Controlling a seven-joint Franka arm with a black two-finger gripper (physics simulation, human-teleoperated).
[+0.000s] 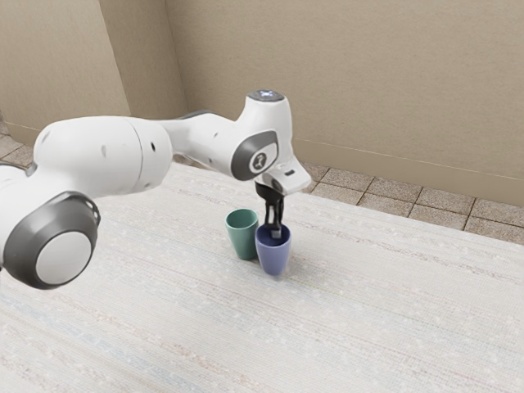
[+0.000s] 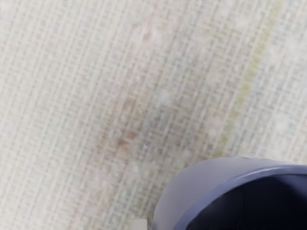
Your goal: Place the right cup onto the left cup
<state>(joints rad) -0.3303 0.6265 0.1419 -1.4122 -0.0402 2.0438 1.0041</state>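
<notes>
Exterior view: nearest me spreads the cloth, then the blue cup, upright; the gripper points down at its mouth, spread or pinching I can't tell; just beside, at ten o'clock, the upright green cup; wall beyond

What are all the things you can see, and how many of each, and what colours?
Green cup: 1, green, on the table, on the blue cup's left in the exterior view
Blue cup: 1, purplish blue, close beside the green cup, below the gripper
Table: 1, whitish with faint stripes, under the green cup
Floor: 1, brownish tiles, between table and wall
Wall: 1, beige, behind the table
My arm: 1, white and grey, reaching in from the exterior view's left
My gripper: 1, black, at the blue cup's mouth
</notes>
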